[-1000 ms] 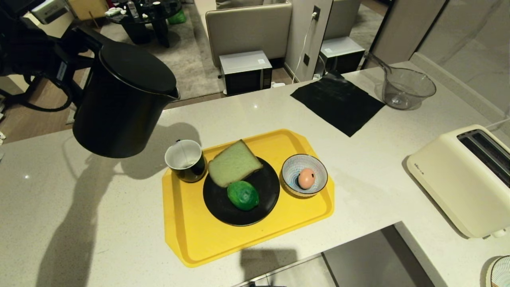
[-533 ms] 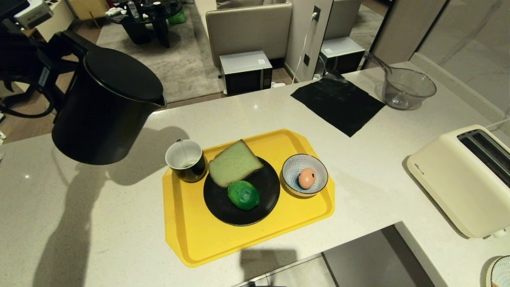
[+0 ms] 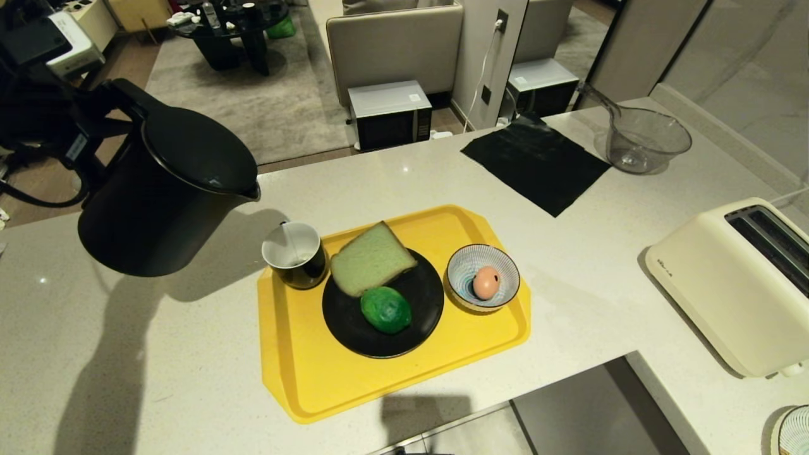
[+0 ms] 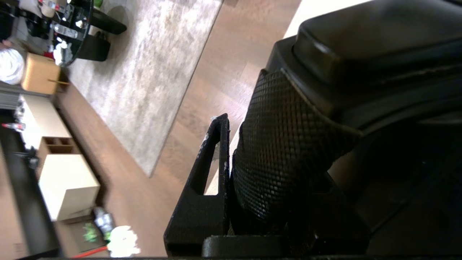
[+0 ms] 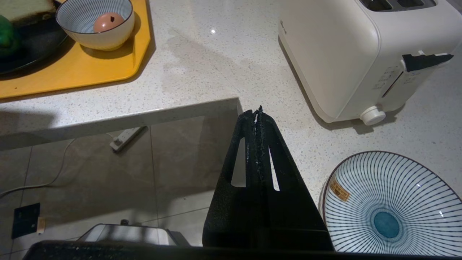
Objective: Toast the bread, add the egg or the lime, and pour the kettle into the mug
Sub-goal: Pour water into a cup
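Note:
The black kettle (image 3: pixel 164 196) hangs tilted over the counter, left of the tray, its spout (image 3: pixel 253 193) pointing toward the mug (image 3: pixel 295 254). My left gripper (image 3: pixel 88 136) is shut on the kettle's textured handle (image 4: pixel 285 151), with one finger (image 4: pixel 213 162) pressed against its side. The mug stands on the yellow tray (image 3: pixel 316 379) at its far left corner. Pale green bread (image 3: pixel 368 258) and the lime (image 3: pixel 385 309) lie on a black plate (image 3: pixel 411 328). An egg (image 3: pixel 485 282) sits in a striped bowl (image 3: pixel 464 265). My right gripper (image 5: pixel 258 110) is parked, shut and empty, above the counter's front edge.
A cream toaster (image 3: pixel 733 284) stands at the right. A black cloth (image 3: pixel 537 161) and a glass bowl (image 3: pixel 644 139) lie at the back right. A striped plate (image 5: pixel 389 206) sits near the right gripper. The counter has a cut-out corner (image 3: pixel 619 366) below the tray.
The kettle, still in my left gripper, has moved left and lower. The right arm has not moved.

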